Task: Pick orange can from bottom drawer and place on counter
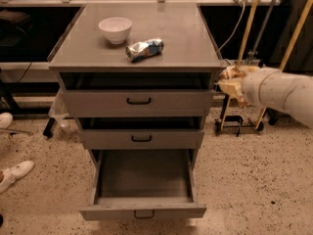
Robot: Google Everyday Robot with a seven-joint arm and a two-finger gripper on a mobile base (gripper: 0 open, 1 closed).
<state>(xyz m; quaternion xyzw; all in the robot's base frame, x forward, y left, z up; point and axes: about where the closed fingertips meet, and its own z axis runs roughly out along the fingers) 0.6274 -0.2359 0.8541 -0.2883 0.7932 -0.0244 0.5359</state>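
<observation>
My gripper point(232, 86) is out to the right of the cabinet, just beside its side wall. It is up a bit higher than the counter point(181, 38). It is closed on the orange can point(228, 76), which I see as a small shiny orange-brown lump with gold spots at the tip of my fat white arm point(281, 89). The can is in the air and not touching the counter.

The bottom drawer point(143, 212) is pulled far out toward me. I can see its grey floor, and the can is not in it. The middle drawer point(141, 138) and the top drawer each stick out a little.

On the counter sits a white bowl point(115, 29), near the back left. A squashed silver and blue can point(144, 49) lies on its side just in front of the bowl and to the right. A white shoe point(14, 173) is on the speckled floor point(254, 180) at the left.
</observation>
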